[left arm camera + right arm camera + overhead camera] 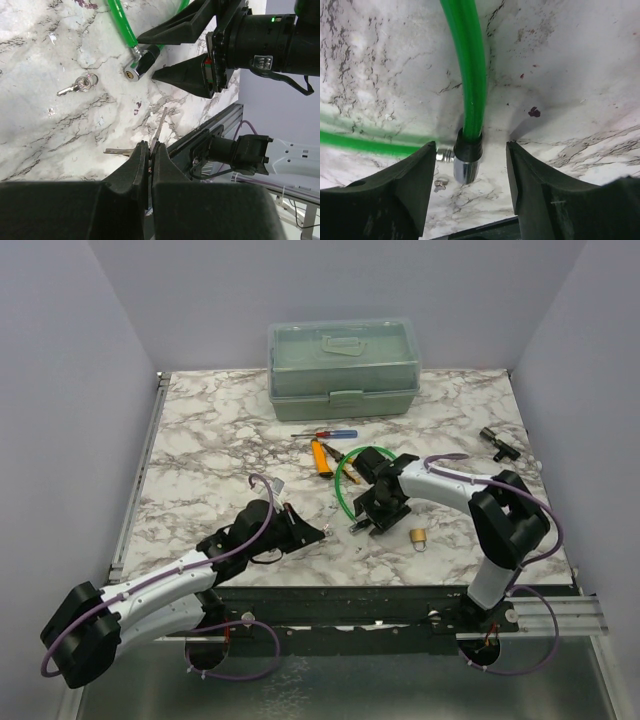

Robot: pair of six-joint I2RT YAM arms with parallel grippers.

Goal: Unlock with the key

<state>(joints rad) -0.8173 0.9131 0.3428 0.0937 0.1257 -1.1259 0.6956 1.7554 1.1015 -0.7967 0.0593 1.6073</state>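
Left wrist view: at lower centre, the left gripper [150, 148] is clenched on the key [160, 125]. The key's blade points up the frame, tilted slightly right. Just above the blade tip lies the lock head [140, 65] of the green cable [123, 25]. Its keyhole end faces lower left, out of line with the blade. The right gripper [470, 146] straddles that head, its 2 fingers apart and gripping nothing.

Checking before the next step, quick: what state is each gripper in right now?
Left gripper: closed, holding the key.
Right gripper: open, straddling the green cable lock.
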